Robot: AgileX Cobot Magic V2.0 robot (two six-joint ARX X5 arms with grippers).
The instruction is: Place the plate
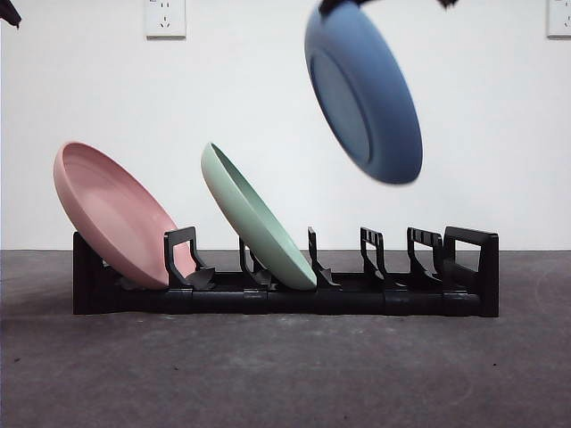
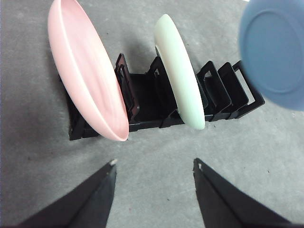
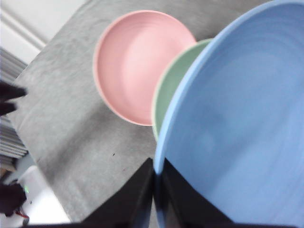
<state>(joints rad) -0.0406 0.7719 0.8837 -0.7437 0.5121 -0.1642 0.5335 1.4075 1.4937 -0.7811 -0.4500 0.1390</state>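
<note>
My right gripper [image 3: 157,183] is shut on the rim of a blue plate [image 1: 363,91] and holds it tilted in the air above the black dish rack [image 1: 446,294], over its right half. The blue plate fills much of the right wrist view [image 3: 237,133] and shows in the left wrist view [image 2: 275,52]. A pink plate [image 1: 111,214] leans in the rack's left end slot and a green plate [image 1: 254,218] leans in a slot near the middle. My left gripper [image 2: 154,168] is open and empty, above the table in front of the rack.
Several upright dividers [image 1: 370,250] at the rack's right half hold nothing. The rack stands on a dark grey table [image 1: 285,374] before a white wall with two sockets [image 1: 165,18]. A black arm tip [image 1: 9,12] shows at the top left corner.
</note>
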